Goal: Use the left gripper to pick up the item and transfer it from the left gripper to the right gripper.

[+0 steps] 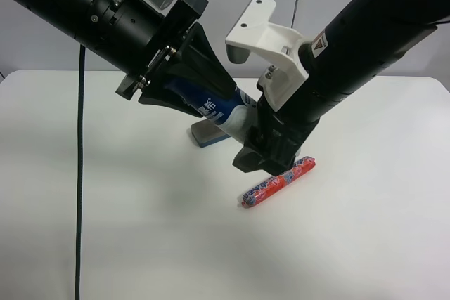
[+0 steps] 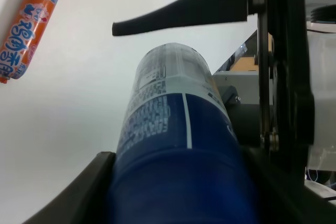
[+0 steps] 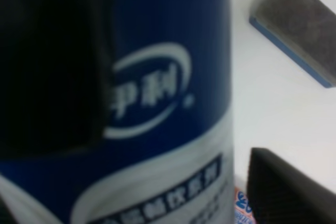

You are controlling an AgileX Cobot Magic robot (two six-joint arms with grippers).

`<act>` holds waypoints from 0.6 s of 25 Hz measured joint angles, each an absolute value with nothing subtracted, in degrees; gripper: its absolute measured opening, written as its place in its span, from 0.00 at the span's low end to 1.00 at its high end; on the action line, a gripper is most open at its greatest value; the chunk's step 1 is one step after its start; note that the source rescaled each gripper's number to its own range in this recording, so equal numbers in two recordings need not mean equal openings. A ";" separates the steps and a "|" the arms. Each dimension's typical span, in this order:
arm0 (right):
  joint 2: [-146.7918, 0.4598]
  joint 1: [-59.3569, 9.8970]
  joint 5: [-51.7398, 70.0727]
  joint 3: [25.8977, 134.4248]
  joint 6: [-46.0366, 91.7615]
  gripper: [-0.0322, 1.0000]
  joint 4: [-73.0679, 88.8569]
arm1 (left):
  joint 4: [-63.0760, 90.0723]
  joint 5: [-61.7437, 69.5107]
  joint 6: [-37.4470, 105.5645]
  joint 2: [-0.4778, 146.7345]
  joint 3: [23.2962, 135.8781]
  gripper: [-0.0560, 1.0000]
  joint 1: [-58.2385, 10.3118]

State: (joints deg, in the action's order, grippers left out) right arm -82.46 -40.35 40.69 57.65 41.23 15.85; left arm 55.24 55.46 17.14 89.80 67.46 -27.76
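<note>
The bottle [image 1: 226,109] is up off the desk [image 1: 126,230], hanging tilted right above the eraser [image 1: 206,133], dark blue end higher, white end lower. The left end effector [image 1: 211,100], on the all-black arm, is clamped on that blue end, and the left wrist view looks straight along the bottle's printed side. Here is the right end effector [image 1: 261,158], below its white bracket [image 1: 271,47], at the bottle's white end just past the eraser. Its fingers sit either side of the bottle but they are apart: the right wrist view shows a sliver of desk between one finger [image 3: 289,192] and the label. The sausage stick [image 1: 279,181] lies flat on the desk near the eraser, on the right end effector's side.
</note>
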 joint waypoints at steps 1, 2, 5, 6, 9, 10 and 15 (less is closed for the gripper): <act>-82.46 -40.35 40.69 57.65 41.23 0.46 15.85 | 55.24 55.46 17.14 89.80 67.46 0.05 -27.76; -82.46 -40.35 40.69 57.65 41.28 0.44 15.90 | 55.26 55.46 17.14 89.80 67.46 0.05 -27.76; -82.46 -40.35 40.69 57.65 41.64 0.40 16.28 | 55.26 55.46 17.14 89.80 67.46 0.05 -27.76; -82.46 -40.35 40.69 57.65 41.69 0.39 16.71 | 55.26 55.46 17.14 89.80 67.46 0.05 -27.76; -82.46 -40.35 40.63 57.65 41.89 0.39 17.19 | 55.31 55.46 17.14 89.80 67.46 0.05 -27.76; -82.46 -40.35 40.63 57.65 41.91 0.38 17.19 | 55.31 55.46 17.14 89.80 67.46 0.05 -27.76; -82.48 -40.35 40.57 57.65 42.14 0.11 17.24 | 55.31 55.64 17.14 89.80 67.46 0.05 -27.76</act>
